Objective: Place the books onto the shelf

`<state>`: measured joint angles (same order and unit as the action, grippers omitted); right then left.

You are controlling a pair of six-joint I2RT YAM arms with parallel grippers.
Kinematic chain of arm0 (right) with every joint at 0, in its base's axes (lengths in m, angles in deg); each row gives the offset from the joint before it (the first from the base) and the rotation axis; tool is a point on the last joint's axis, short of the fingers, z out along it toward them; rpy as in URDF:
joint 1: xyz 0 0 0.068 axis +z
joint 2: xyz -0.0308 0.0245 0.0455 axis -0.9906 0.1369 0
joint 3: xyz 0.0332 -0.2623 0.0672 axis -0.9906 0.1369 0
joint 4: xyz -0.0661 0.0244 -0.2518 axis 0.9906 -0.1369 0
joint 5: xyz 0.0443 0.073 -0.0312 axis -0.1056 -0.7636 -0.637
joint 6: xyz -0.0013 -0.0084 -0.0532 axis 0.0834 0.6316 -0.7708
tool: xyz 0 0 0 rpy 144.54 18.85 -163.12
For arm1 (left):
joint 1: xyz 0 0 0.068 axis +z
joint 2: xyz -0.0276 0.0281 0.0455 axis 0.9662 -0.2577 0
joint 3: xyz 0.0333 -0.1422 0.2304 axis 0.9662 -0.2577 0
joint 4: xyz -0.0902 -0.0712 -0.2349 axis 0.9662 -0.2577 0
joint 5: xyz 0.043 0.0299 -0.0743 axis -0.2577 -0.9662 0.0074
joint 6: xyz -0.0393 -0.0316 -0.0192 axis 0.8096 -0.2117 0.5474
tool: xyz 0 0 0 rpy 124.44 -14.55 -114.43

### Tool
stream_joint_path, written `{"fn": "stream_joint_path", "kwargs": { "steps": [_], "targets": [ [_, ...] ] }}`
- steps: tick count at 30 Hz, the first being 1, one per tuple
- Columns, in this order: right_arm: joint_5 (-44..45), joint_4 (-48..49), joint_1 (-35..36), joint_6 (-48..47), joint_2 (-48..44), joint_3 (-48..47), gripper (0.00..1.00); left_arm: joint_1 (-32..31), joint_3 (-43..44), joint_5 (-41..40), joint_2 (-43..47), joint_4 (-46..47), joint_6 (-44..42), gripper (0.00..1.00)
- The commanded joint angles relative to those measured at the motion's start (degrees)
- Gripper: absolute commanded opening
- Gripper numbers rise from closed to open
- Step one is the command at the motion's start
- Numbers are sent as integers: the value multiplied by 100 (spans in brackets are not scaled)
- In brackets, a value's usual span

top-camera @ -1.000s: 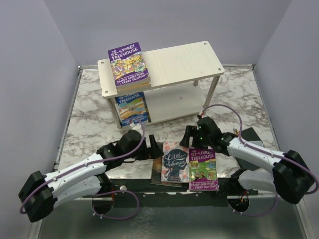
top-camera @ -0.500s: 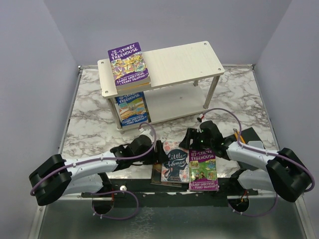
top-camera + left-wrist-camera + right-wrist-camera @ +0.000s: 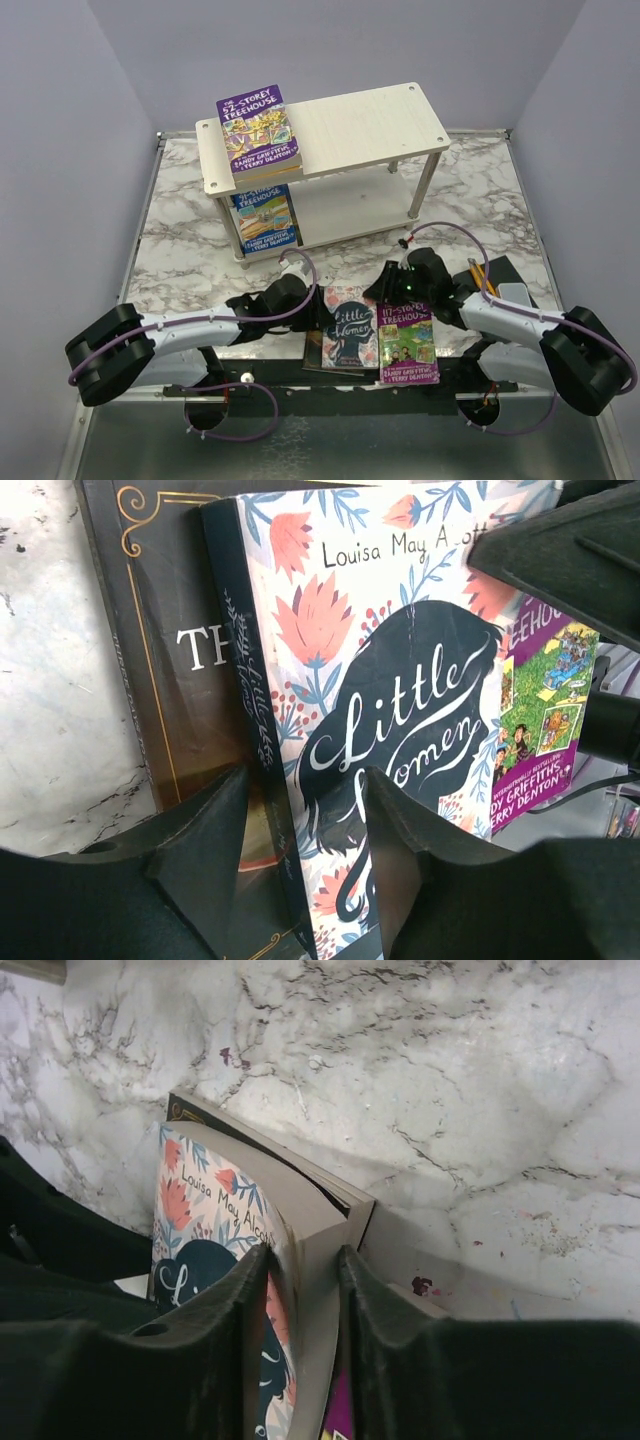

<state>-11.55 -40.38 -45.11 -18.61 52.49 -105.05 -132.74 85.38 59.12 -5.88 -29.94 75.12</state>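
Little Women (image 3: 350, 325), a floral paperback, lies on a dark brown book (image 3: 313, 348) at the table's near edge, with a purple Treehouse book (image 3: 407, 342) beside its right side. My left gripper (image 3: 318, 303) straddles its spine (image 3: 262, 730), jaws still a little apart from it, one finger (image 3: 205, 830) over the brown book (image 3: 190, 680). My right gripper (image 3: 386, 290) is closing on its page edge (image 3: 320, 1260), one finger (image 3: 235, 1300) on the cover. The shelf (image 3: 370, 125) holds a purple Treehouse book (image 3: 258, 130) on top and a blue one (image 3: 265, 215) on the lower tier.
The marble table (image 3: 480, 190) lies between the arms and the shelf. A black strip (image 3: 500, 270) borders its near edge by the right arm. Grey walls close in on three sides.
The left arm has moved inward onto the Little Women book; the right has barely shifted. Both sets of jaws have narrowed, the right pair closing onto the page edge.
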Motion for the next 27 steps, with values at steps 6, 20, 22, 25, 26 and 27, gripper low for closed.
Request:
{"fn": "stream_joint_path", "kwargs": {
  "steps": [6, 20, 22, 25, 26, 27],
  "targets": [
    [-137, -113, -2, -45, -493, 25, 8, -43, -140, -191, -169, 145, -6, 49],
    [-30, -927, -1, -32, -1681, -147, 1, -34, 28, -309, 220, 105, -144, 75],
    [-2, -1226, -1, -13, -1892, -235, 1, -35, 62, -257, 288, 94, -153, 78],
    [33, -1575, -1, 48, -2289, -381, 1, -25, 99, -237, 428, 99, -187, 81],
    [30, -1677, -1, 87, -2414, -431, 0, -25, 104, -124, 491, 100, -204, 81],
    [15, -1760, -7, 123, -2539, -482, 0, -18, 104, -63, 564, 112, -206, 82]
  ]
}}
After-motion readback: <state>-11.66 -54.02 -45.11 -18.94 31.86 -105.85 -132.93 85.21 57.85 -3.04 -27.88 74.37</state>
